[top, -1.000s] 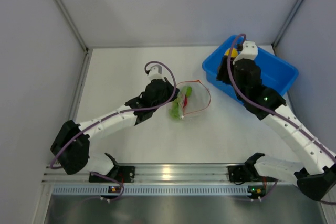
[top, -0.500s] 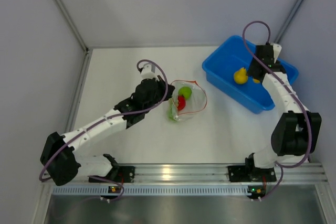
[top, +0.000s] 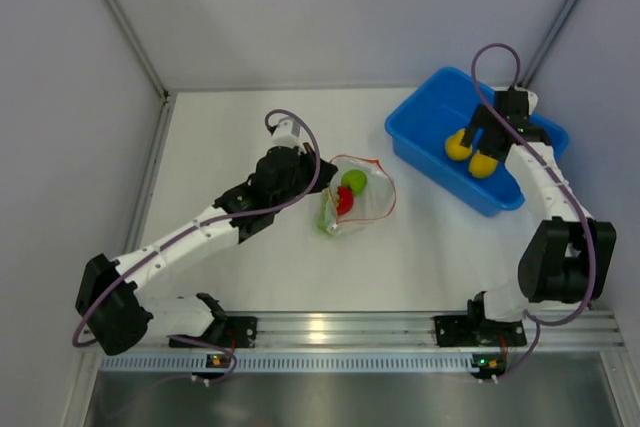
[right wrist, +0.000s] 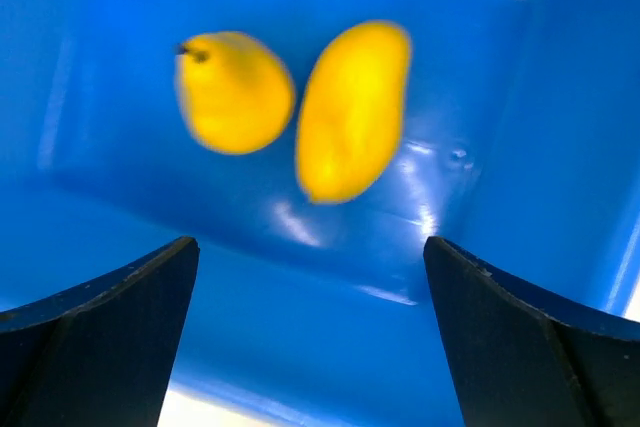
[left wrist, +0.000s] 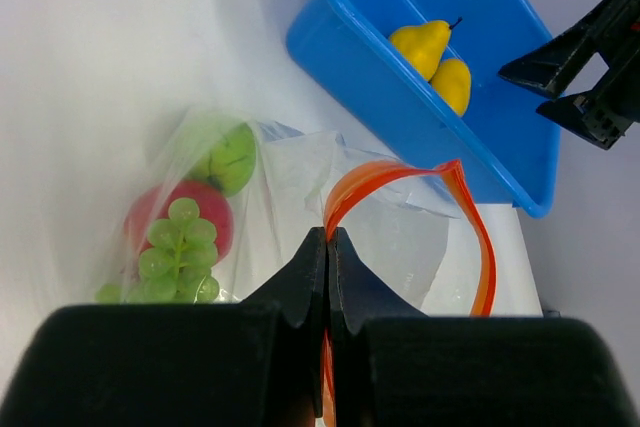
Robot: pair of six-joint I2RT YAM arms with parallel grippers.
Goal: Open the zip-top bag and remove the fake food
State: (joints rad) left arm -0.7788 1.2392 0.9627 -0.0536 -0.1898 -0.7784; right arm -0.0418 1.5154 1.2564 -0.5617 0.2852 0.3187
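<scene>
Red apple (left wrist: 212,225) half-hidden behind grapes (left wrist: 178,252) in zip-top bag (left wrist: 395,247). Its zip strip (left wrist: 472,222) is clamped in left gripper (left wrist: 327,247); right gripper (right wrist: 310,247) wide apart over blue bin (right wrist: 480,147) holding two pears (right wrist: 235,92).

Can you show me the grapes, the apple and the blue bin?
grapes (left wrist: 178,252), left wrist view, middle of the bunch.
apple (left wrist: 140,219), left wrist view, its left side.
bin (left wrist: 390,107), left wrist view, near wall.

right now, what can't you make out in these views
- Left wrist view: the left gripper body cuts off the near part of the bag. The grapes cover part of the apple.
- Top view: the left arm hides where that gripper meets the bag.
- Right wrist view: the pears are blurred, so surface detail is lost.
- Top view: the right gripper overlaps the pears, so its height above them is unclear.
</scene>
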